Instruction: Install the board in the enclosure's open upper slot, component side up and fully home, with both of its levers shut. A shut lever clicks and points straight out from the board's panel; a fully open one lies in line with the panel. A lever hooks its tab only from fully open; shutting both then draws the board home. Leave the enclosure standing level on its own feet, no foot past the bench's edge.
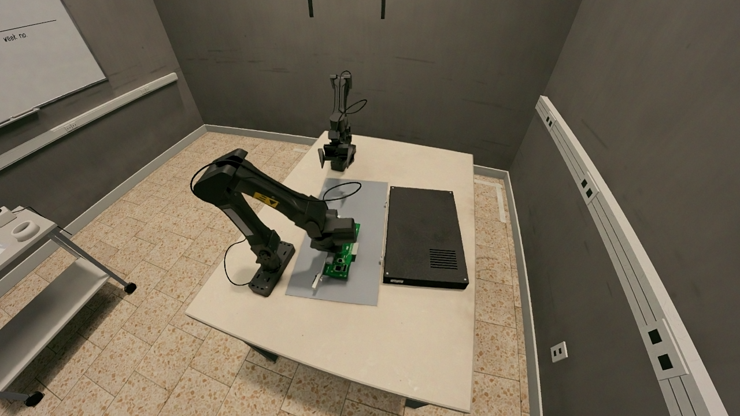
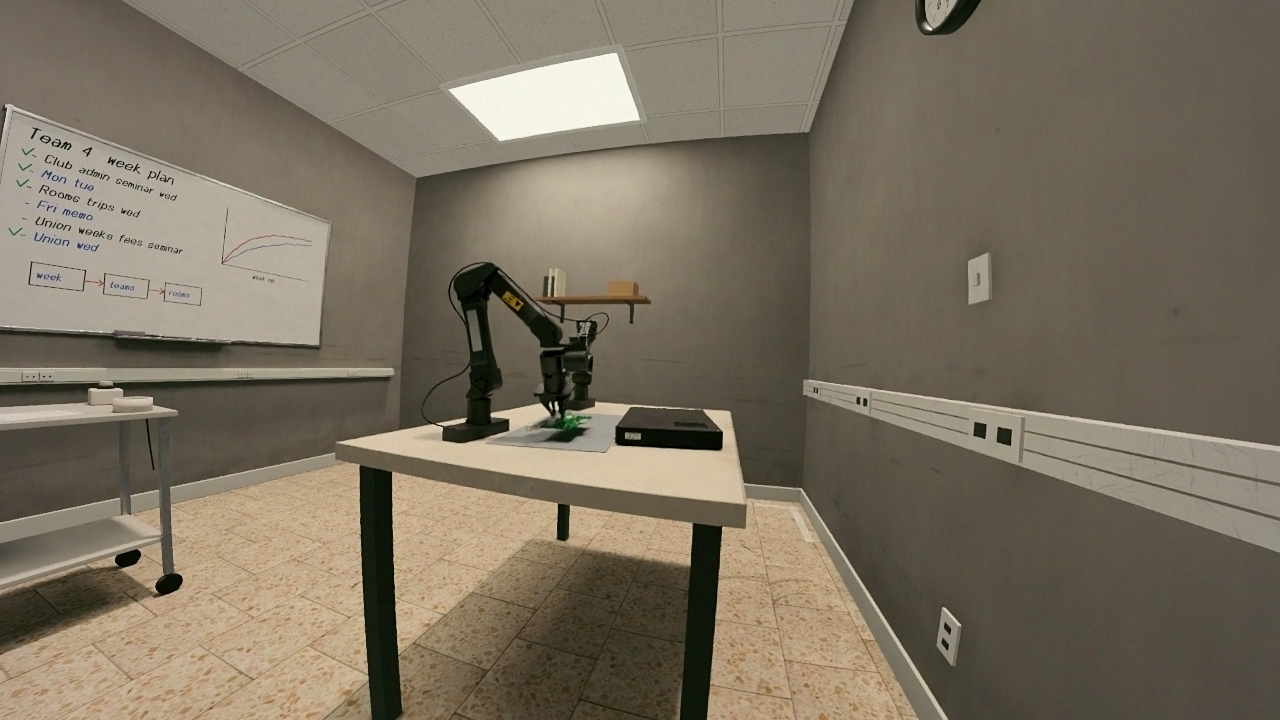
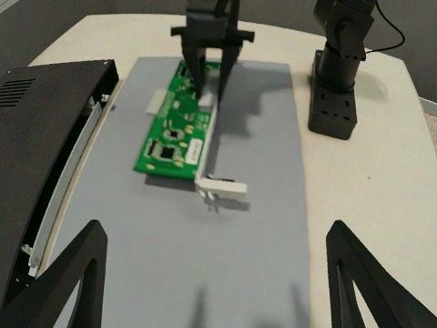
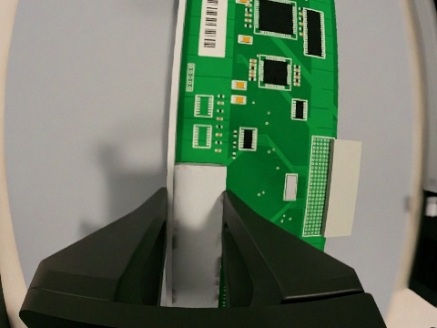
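The green board (image 1: pixel 339 268) (image 3: pixel 182 137) (image 4: pixel 255 175) is component side up, just above the grey mat. My right gripper (image 3: pixel 208 99) (image 4: pixel 195 200) is shut on the board's pale block (image 4: pixel 198 237) beside its panel (image 4: pixel 172 114). The board's near lever (image 1: pixel 316 281) (image 3: pixel 225 189) lies in line with the panel; the far lever points straight out from it. My left gripper (image 1: pixel 335 164) (image 3: pixel 216 231) is open and empty, high over the mat's far part in the top view. The black enclosure (image 1: pixel 424 227) (image 2: pixel 666 429) (image 3: pixel 45 114) stands level; its open upper slot is a dark gap above a lower panel (image 3: pixel 64 191).
The grey mat (image 1: pixel 362 289) (image 3: pixel 255 260) (image 4: pixel 68 68) lies between the arm bases and the enclosure's slot side. The right arm's base (image 1: pixel 271 268) (image 3: pixel 332 114) stands beside the mat. The enclosure is close to the table's (image 1: pixel 336 331) far long edge from the arms.
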